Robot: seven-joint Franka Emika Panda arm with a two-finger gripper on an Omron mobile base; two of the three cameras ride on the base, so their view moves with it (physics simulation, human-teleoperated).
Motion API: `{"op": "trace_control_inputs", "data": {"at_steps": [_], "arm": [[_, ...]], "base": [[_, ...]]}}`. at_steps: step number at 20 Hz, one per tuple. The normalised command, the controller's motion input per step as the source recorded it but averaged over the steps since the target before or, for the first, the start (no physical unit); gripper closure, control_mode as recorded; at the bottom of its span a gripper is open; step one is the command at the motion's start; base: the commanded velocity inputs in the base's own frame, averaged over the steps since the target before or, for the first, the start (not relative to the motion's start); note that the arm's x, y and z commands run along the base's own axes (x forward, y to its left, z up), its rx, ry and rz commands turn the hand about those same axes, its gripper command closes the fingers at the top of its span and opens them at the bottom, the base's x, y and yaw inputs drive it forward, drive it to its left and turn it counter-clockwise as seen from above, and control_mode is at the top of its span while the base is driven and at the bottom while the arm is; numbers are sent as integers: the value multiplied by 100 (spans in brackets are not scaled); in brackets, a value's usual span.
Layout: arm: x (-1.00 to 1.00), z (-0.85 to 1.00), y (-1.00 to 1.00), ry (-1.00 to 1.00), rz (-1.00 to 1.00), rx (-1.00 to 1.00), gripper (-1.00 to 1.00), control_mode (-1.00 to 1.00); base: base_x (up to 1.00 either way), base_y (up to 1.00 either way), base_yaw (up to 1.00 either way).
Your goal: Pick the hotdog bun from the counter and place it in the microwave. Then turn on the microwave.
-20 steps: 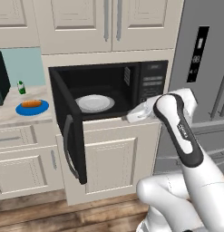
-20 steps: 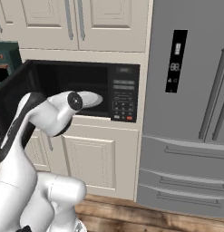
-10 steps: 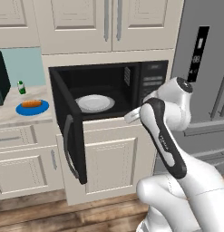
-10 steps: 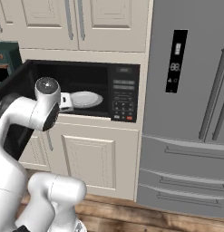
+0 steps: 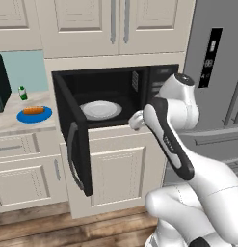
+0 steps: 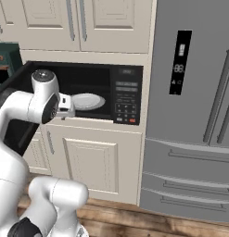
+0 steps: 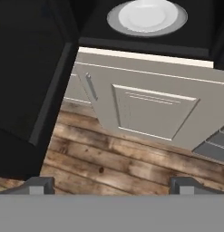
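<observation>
**Pincer pulls back from the microwave, bun not yet fetched**

Pincer (image 7: pixel 111 183) is spread wide and carries nothing; in the hand view its two tips stand far apart at the bottom, looking down at the cabinet door (image 7: pixel 149 113) and the wood floor (image 7: pixel 109 158) below the oven. A second ago the hand reached out flat toward the open cavity of the microwave; since then the arm has folded up, its elbow has risen, and the hand has swung in front of the open cavity.

Going left to right in the left base view: the green box (image 5: pixel 1 83) stands at the far edge, a small bottle (image 5: pixel 23 92) beside it. The bun (image 5: pixel 33 110) lies on the blue plate (image 5: pixel 21 117) on the counter (image 5: pixel 5 126), well apart from the pincer and where it lay a second ago. Next comes the microwave (image 5: pixel 161 79), its door (image 5: pixel 74 144) swung fully open and hanging out over the drawers, with the white plate (image 5: pixel 101 109) bare inside. The fridge (image 5: pixel 217 106) closes the right side.

My reading is that the door step is done and the oven is ready to receive. What remains is the whole carry: the arm must swing left to the bun, then bring it in, then shut the door and press start.
</observation>
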Motion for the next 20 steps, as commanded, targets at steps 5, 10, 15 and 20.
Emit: {"op": "trace_control_inputs", "data": {"at_steps": [5, 10, 15, 20], "arm": [[-29, -18, 0, 0, 0, 0, -100, -100], [-24, -10, 0, 0, 0, 0, -100, 100], [0, 0, 0, 0, 0, 0, -100, 100], [0, 0, 0, 0, 0, 0, -100, 100]], "base": [[0, 0, 0], [-34, 0, -1], [-100, 24, -13], [-63, 89, -12]]}}
